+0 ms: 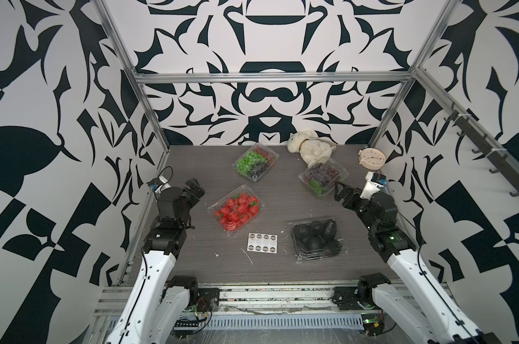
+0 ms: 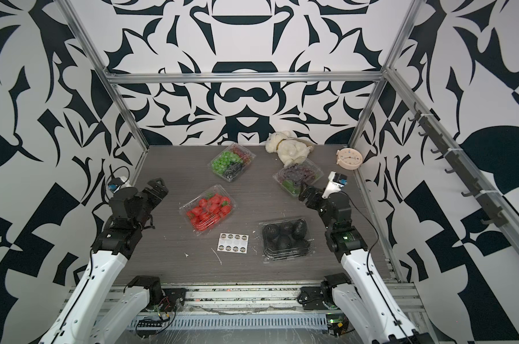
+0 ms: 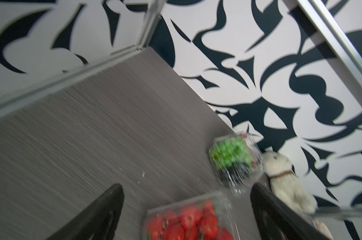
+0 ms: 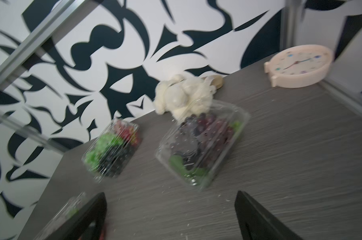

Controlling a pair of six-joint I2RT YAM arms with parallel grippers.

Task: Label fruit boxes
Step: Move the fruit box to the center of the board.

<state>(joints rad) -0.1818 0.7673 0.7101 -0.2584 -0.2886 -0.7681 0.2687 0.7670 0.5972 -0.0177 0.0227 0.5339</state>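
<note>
A white plush toy (image 1: 310, 147) lay at the far edge of the table (image 1: 192, 166), just beside one grape box (image 1: 323, 177), with a clock (image 1: 371, 156) in the far right corner. A sticker sheet (image 1: 262, 243) lay toward the front edge between the strawberry box (image 1: 237, 207) and the avocado box (image 1: 316, 239), and the second grape box (image 1: 255, 161) sat near the far edge. The left gripper (image 1: 196, 187) and right gripper (image 1: 340, 192) hung with jaws wide apart, holding nothing, the right one close to the first grape box.

table (image 1: 198, 268) | four fruit boxes (image 1: 237, 207) (image 1: 255, 162) (image 1: 322, 178) (image 1: 316, 238) | sticker sheet (image 1: 262, 243) | plush toy (image 1: 310, 149) | clock (image 1: 371, 157)
</note>
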